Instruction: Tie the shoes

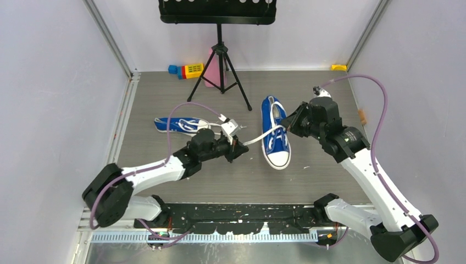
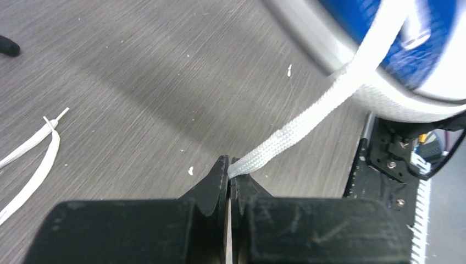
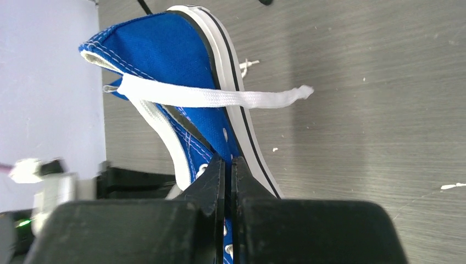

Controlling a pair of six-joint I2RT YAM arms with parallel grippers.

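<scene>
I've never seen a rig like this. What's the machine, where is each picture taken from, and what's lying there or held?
The left arm and right arm are robots bolted at the table's near edge, each with a two-finger gripper. The wide picture looks down from above and behind; the other two come from wrist cameras. Above the table hangs a blue sneaker and, left of it, on the table, sits a second sneaker, with a tripod stand and toy blocks behind. The left gripper is shut on the first sneaker's white lace; the right gripper pinches its canvas edge.
</scene>
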